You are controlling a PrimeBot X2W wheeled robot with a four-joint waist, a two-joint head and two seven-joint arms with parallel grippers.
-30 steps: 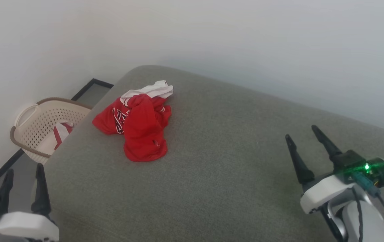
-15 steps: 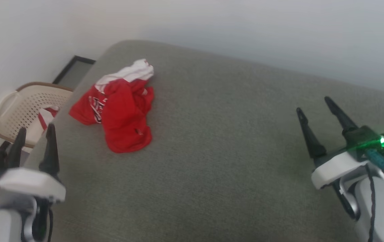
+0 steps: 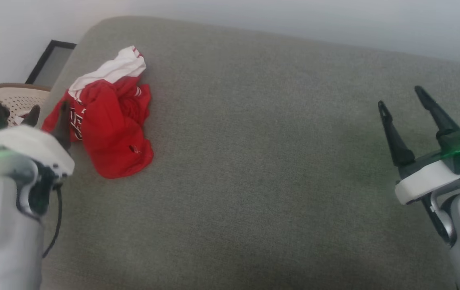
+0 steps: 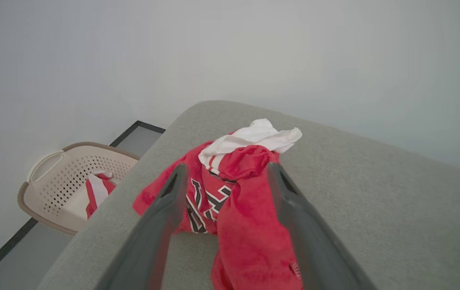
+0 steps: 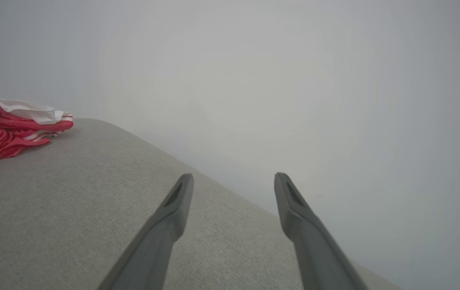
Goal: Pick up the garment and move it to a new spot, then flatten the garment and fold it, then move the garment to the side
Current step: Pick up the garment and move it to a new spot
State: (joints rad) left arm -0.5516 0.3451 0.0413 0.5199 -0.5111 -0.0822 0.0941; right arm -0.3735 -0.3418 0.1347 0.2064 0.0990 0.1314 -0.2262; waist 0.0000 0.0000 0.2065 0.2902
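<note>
The crumpled shirt lies just ahead of the spread left tool; the right tool, also spread, hangs well apart.

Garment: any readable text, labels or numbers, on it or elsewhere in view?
No whole word reads: the garment is crumpled, so its dark white-outlined block letters show only as folded fragments.
Its small hem tag: too small to read.
No other text is legible.
</note>
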